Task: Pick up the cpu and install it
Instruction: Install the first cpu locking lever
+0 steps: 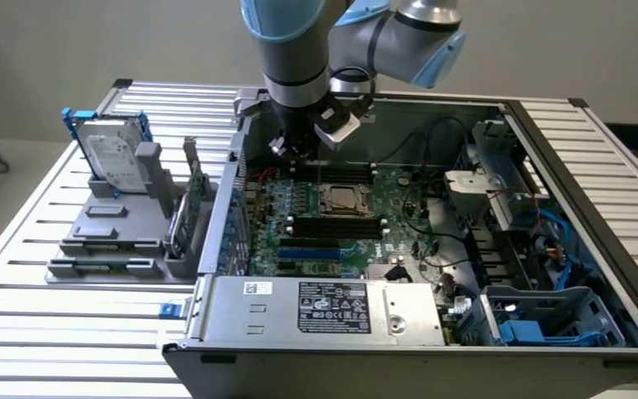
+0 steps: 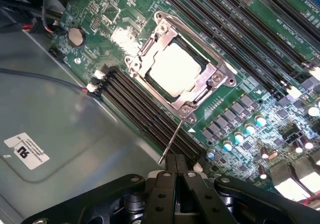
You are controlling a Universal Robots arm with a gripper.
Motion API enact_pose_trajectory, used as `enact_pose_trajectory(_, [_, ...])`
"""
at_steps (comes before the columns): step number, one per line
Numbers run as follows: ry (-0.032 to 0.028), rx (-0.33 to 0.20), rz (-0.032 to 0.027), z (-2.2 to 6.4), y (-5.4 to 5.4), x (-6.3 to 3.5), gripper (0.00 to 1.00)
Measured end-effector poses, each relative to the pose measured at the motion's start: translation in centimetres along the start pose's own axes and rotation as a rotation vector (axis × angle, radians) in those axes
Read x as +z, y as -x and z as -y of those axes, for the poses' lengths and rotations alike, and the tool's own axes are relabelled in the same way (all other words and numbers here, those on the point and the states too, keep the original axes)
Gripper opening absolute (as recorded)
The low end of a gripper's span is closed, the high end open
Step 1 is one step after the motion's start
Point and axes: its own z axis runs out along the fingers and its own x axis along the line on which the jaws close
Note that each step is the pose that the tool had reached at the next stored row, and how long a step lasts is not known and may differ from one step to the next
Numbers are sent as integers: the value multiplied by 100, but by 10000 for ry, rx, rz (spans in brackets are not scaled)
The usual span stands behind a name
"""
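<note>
Placement: cpu (image 2: 175, 72) lies flat inside the socket (image 2: 220, 77), its square top framed on all four sides by the socket's metal bracket. In the exterior view the socket (image 1: 342, 198) sits mid-board within the open case (image 1: 213, 249).

Gripper (image 2: 177, 165) hangs just off one corner of the socket. The fingers (image 2: 166, 189) are pressed together with nothing between them, and they do not touch the cpu.

Materials: the cpu's top is smooth bright metal, glaring pale under the light, with a thin rim. The bracket is dull stamped steel with round screw heads at its corners. A thin wire lever (image 2: 172, 139) runs from the socket's corner toward the fingers; I cannot tell whether it is latched. Black ribbed memory slots (image 2: 145, 109) flank the socket on the green motherboard (image 2: 240, 92), with shiny capacitor cans (image 2: 245, 129) beyond the socket.

Handling, as a judgement: light, rigid and thin. The polished top is likely slippery and the underside likely delicate. The best hold would be on two opposite edges of the rim, kept level. Seated like this, the bracket leaves little edge to grip.
</note>
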Motion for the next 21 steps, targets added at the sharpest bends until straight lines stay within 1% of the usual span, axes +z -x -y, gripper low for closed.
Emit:
enact_pose_trajectory(6, [155,-44,-182,-40,-29,19,11])
enact_pose_trajectory(8, [198,-41,-227,-52,-32,33,11])
enact_pose_trajectory(9, [210,-33,-240,-62,-36,44,11])
enact_pose_trajectory(17, [259,77,-269,-185,-101,192,11])
enact_pose_trajectory(19, [269,103,-273,-186,-111,234,11])
enact_pose_trajectory(21, [275,114,-275,-169,-121,282,11])
